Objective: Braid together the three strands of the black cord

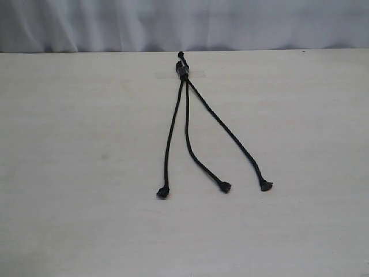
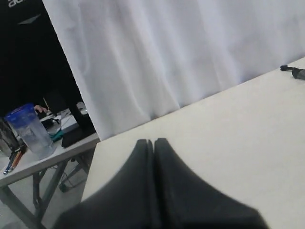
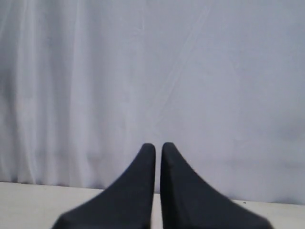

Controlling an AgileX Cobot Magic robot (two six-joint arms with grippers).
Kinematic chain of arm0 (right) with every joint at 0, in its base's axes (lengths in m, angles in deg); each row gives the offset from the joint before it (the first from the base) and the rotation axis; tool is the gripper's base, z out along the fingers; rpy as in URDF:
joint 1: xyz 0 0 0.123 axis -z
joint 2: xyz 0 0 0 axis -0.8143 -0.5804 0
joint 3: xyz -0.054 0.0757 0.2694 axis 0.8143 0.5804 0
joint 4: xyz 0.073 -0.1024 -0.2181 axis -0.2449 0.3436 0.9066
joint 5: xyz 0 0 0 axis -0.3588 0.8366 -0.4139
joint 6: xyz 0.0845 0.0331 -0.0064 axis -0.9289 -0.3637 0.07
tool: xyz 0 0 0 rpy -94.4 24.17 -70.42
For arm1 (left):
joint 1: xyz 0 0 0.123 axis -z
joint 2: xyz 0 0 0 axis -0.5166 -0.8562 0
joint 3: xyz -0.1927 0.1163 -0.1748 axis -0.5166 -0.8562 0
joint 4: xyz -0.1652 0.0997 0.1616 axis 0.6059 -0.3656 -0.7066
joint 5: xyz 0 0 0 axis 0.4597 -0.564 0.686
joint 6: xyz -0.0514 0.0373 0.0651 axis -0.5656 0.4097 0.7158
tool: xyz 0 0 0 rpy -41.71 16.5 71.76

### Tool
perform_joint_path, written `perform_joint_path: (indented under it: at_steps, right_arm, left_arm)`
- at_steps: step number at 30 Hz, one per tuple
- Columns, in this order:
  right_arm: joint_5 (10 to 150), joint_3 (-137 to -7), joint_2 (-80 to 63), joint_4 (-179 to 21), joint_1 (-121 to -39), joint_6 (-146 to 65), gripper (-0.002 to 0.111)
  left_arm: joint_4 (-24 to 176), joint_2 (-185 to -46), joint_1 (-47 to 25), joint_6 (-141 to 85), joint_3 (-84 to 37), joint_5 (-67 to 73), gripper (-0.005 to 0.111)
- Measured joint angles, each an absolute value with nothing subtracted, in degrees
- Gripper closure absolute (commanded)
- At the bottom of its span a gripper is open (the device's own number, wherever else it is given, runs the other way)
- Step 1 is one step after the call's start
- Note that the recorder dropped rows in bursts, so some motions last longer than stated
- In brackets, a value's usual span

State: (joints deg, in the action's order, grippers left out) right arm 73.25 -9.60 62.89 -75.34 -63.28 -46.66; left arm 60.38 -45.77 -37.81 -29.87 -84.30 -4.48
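The black cord (image 1: 183,72) lies on the pale table (image 1: 81,173), its knotted, bound end at the far middle, seemingly under a strip of clear tape. From there three strands fan toward the near side, uncrossed: left strand (image 1: 171,133), middle strand (image 1: 193,147), right strand (image 1: 228,131), each ending in a flared tip. Neither gripper appears in the exterior view. My left gripper (image 2: 154,141) is shut and empty, over the table's corner, with the cord's knotted end (image 2: 293,70) far off. My right gripper (image 3: 157,145) is shut with a hairline gap, holding nothing, facing the curtain.
A white curtain (image 1: 230,23) hangs behind the table's far edge. In the left wrist view, beyond the table's side edge, a lower side table holds a clear plastic jug (image 2: 31,131) and small items.
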Motion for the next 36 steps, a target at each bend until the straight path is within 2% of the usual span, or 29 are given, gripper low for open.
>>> perform_joint_path:
  at_steps: [2, 8, 10, 13, 16, 17, 20, 28, 36]
  right_arm:
    - [72.1, -9.6, 62.9, -75.3, -63.3, -46.7, 0.104]
    - [70.7, -9.6, 62.9, -75.3, -63.3, -41.9, 0.104]
    - [75.6, -13.4, 60.2, -76.4, -63.3, -41.3, 0.104]
    - [83.9, -20.4, 53.5, -76.7, -63.3, -41.3, 0.104]
    - [97.9, -32.4, 39.0, -76.8, -63.3, -41.9, 0.104]
    - [103.1, -36.8, 31.8, -76.8, -63.3, -42.1, 0.104]
    - [105.9, -43.4, 19.3, -76.9, -63.3, -42.1, 0.104]
    - [105.6, -48.8, -4.3, -84.1, -64.1, -39.8, 0.104]
    - [114.5, -63.4, -27.6, -86.5, -76.1, -35.5, 0.104]
  left_arm:
    - [63.1, -45.8, -37.8, -30.6, -84.3, -2.1, 0.107]
    - [88.9, -45.8, -37.8, -31.5, -84.3, 9.2, 0.107]
    - [96.9, -45.8, -37.8, -31.7, -83.5, 11.5, 0.107]
    - [98.4, -48.6, -37.8, -31.6, -76.6, 7.2, 0.107]
    - [95.3, -62.8, -37.8, -31.6, -61.5, -9.4, 0.107]
    - [93.0, -70.4, -37.8, -31.4, -55.5, -18.7, 0.107]
    - [90.5, -88.3, -37.8, -30.3, -45.2, -31.9, 0.107]
    - [96.8, -111.4, -37.0, -27.6, -41.0, -35.3, 0.107]
    - [97.4, -125.1, -21.5, -29.0, -32.8, -33.3, 0.107]
